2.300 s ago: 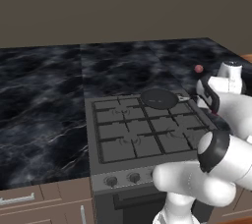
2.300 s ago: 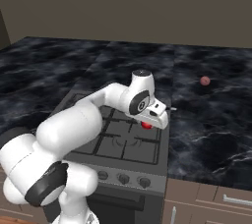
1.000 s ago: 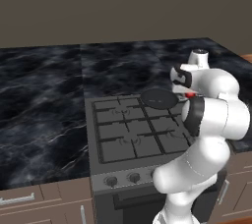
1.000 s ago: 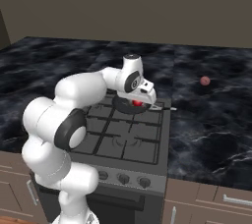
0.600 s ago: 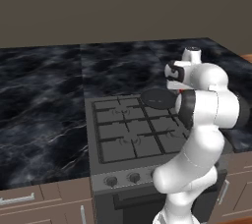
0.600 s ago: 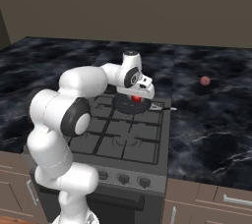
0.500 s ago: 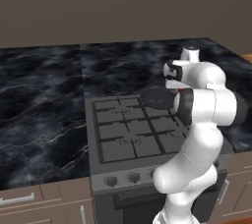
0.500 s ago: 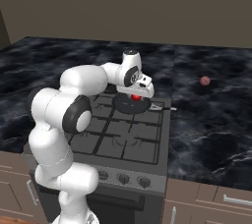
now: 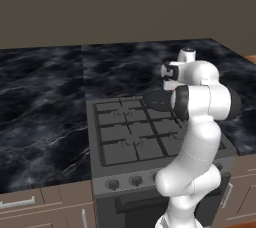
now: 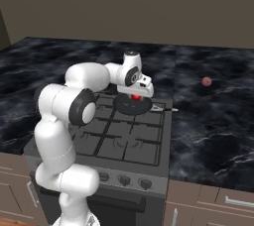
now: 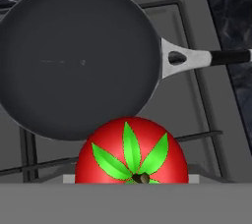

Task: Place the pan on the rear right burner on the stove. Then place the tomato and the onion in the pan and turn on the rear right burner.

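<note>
Sitting on the rear right burner of the stove (image 10: 124, 136), pan (image 11: 78, 61) with a bare dark inside and silvery handle pointing toward the marble counter (image 10: 213, 116) at the stove's right. Hanging just above the pan, gripper (image 10: 136, 96) with fingers partly closed around the tomato (image 11: 131, 152), green leaves up, not yet in the pan. Resting well to the right of the stove on that counter, onion (image 10: 206, 81).
</note>
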### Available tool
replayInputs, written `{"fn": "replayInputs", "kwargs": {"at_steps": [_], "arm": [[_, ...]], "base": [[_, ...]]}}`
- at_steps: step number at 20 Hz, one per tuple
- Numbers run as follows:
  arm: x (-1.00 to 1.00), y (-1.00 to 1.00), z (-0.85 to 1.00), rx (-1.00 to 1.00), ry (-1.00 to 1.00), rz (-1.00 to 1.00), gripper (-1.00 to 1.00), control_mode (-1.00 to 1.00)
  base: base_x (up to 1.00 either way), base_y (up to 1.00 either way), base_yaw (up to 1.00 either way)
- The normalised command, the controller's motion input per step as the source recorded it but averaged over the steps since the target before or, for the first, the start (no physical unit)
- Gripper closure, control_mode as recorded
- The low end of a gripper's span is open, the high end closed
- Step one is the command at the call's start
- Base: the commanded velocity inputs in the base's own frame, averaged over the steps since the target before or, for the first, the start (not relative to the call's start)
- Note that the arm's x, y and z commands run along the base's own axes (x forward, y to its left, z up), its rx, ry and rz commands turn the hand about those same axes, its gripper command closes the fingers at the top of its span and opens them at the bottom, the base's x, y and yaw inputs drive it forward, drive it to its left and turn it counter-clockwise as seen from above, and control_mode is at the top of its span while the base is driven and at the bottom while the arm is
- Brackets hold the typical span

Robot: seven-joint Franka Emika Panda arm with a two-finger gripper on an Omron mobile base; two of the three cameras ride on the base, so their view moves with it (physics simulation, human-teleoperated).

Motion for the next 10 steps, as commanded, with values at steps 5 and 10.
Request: {"fn": "replayInputs", "kwargs": {"at_steps": [5,10], "arm": [[0.27,0.08,-0.19,0.0,0.0,0.02,1.0,-1.0],[0.23,0.09,-0.19,0.0,0.0,0.02,1.0,-1.0]], "base": [[0.0,0.0,0.0],[0.0,0.0,0.0]]}}
